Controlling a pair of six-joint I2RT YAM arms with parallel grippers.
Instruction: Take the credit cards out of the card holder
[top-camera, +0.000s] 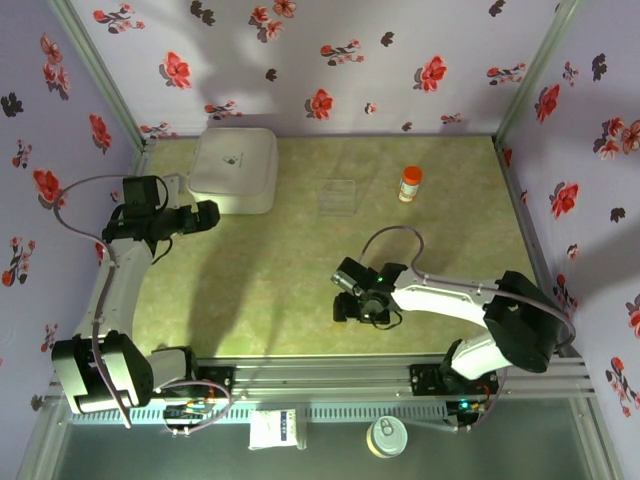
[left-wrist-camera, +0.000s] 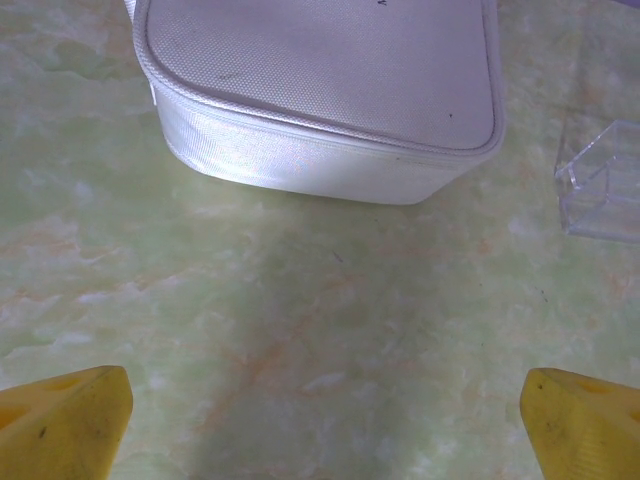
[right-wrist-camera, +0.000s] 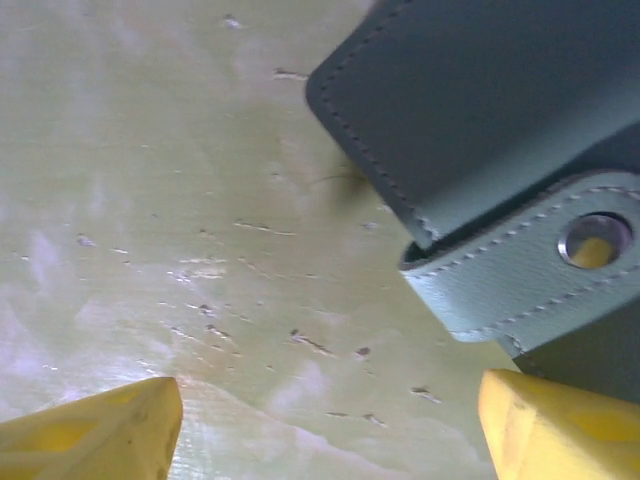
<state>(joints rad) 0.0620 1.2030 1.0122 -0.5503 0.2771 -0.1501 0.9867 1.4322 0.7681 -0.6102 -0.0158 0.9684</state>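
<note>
Could just shove the wallet (right-wrist-camera: 480, 110) at upper right across the desk (right-wrist-camera: 150, 200), right hand (right-wrist-camera: 330, 428) spread wide, off-centre from its strap (right-wrist-camera: 515, 270).

A robot-lab test booth rather than a lived-in room — flowered wallpaper panels (top-camera: 400, 95) enclose a green marbled table (top-camera: 270, 285), with bare aluminium rails (top-camera: 330, 374) along its near edge and two cabled robot arms (top-camera: 445, 296) bolted there.

On your green marbled table (top-camera: 300, 260): one white box (top-camera: 234, 168), one clear plastic piece (top-camera: 337, 198), one orange bottle (top-camera: 410, 186), one grey-blue card holder (right-wrist-camera: 480, 110).
</note>
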